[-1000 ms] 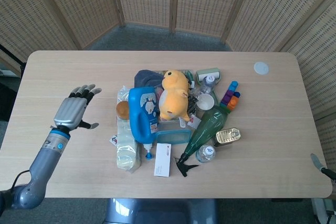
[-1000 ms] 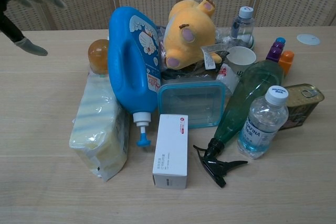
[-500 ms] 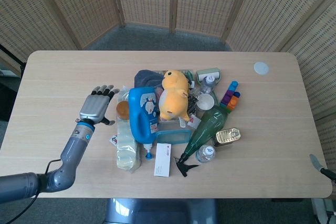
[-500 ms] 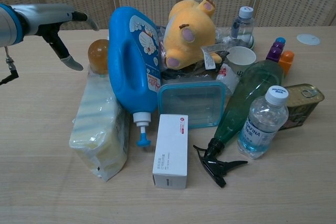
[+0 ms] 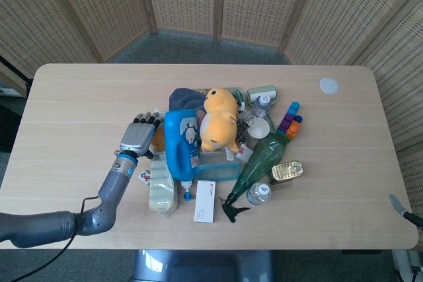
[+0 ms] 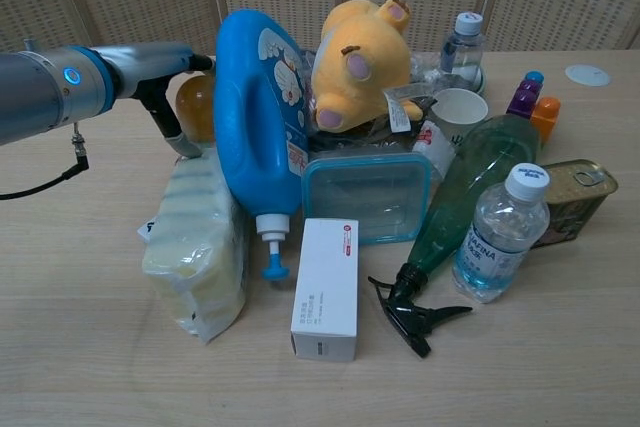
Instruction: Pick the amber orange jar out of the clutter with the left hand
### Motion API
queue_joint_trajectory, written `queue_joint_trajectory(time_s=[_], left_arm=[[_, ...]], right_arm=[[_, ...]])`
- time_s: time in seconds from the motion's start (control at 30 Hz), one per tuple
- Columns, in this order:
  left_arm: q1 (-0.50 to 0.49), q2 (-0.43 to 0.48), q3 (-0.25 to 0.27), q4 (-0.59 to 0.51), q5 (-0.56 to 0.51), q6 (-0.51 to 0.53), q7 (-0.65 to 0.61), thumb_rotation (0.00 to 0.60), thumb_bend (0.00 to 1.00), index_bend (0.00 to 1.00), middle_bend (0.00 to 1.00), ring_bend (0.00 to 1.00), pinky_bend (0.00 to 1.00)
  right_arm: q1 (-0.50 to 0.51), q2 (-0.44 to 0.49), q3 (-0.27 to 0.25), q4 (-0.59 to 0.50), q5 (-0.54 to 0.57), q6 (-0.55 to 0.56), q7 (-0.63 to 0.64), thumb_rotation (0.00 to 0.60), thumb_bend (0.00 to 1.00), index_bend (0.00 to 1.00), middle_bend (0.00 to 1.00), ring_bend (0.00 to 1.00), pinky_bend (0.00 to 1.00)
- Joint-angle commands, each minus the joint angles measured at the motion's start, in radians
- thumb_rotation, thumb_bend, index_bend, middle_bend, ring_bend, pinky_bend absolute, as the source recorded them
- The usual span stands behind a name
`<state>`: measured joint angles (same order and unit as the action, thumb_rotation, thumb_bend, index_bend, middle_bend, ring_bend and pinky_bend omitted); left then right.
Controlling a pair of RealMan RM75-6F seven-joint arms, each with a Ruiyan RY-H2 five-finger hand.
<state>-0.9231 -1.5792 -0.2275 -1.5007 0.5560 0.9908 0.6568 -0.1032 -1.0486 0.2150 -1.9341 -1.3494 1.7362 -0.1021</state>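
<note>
Amber orange jar (image 6: pixel 196 105): small, rounded, translucent amber body. In the chest view it sits in the upper left of the frame, at the left edge of the clutter, mostly visible between items in front and beside it. Its lower part is hidden, so whether it stands upright cannot be told. In the head view the jar (image 5: pixel 158 138) appears left of centre as a thin orange sliver only, largely covered from above. Lid detail cannot be made out in either view.
</note>
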Motion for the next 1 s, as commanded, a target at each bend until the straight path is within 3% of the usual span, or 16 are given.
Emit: queue_joint_trajectory(time_s=[0.03, 0.1, 0.17, 0.3, 0.37, 0.47, 0.63, 1.0], left_arm=[[-0.007, -0.023, -0.006, 0.014, 0.029, 0.028, -0.01, 0.6, 0.0, 0.2, 0.0, 0.0, 0.0], [-0.004, -0.048, -0.003, 0.035, 0.076, 0.076, -0.015, 0.6, 0.0, 0.32, 0.11, 0.0, 0.0], [0.001, -0.07, -0.003, 0.053, 0.112, 0.118, -0.021, 0.6, 0.0, 0.46, 0.31, 0.07, 0.02], [0.014, -0.101, -0.005, 0.083, 0.182, 0.191, -0.036, 0.6, 0.0, 0.78, 0.67, 0.41, 0.28], [0.021, -0.107, -0.008, 0.088, 0.203, 0.221, -0.029, 0.6, 0.0, 0.85, 0.75, 0.49, 0.36], [0.032, -0.097, -0.02, 0.071, 0.216, 0.24, -0.029, 0.6, 0.0, 0.88, 0.79, 0.52, 0.43], [0.05, -0.041, -0.045, 0.006, 0.249, 0.271, -0.032, 0.6, 0.0, 0.87, 0.78, 0.53, 0.43], [0.061, 0.189, -0.163, -0.269, 0.304, 0.354, 0.036, 0.6, 0.0, 0.86, 0.77, 0.53, 0.43]], right_arm=[[0.0, 0.002, 0.0, 0.001, 0.001, -0.001, 0.004, 0.509, 0.0, 0.0, 0.0, 0.0, 0.0], [0.0, 0.003, -0.002, 0.0, 0.0, -0.003, 0.008, 0.509, 0.0, 0.0, 0.0, 0.0, 0.0], [-0.001, 0.005, -0.004, -0.001, -0.002, -0.005, 0.011, 0.505, 0.0, 0.0, 0.0, 0.0, 0.0], [-0.003, 0.009, -0.005, -0.004, -0.007, -0.001, 0.018, 0.507, 0.0, 0.0, 0.0, 0.0, 0.0], [-0.004, 0.01, -0.005, -0.004, -0.007, 0.0, 0.019, 0.507, 0.0, 0.0, 0.0, 0.0, 0.0], [-0.004, 0.011, -0.007, -0.006, -0.009, -0.001, 0.018, 0.51, 0.0, 0.0, 0.0, 0.0, 0.0], [-0.003, 0.011, -0.011, -0.007, -0.012, -0.001, 0.016, 0.505, 0.0, 0.0, 0.0, 0.0, 0.0], [-0.003, 0.007, -0.016, -0.016, -0.02, 0.002, 0.002, 0.509, 0.0, 0.0, 0.0, 0.0, 0.0]])
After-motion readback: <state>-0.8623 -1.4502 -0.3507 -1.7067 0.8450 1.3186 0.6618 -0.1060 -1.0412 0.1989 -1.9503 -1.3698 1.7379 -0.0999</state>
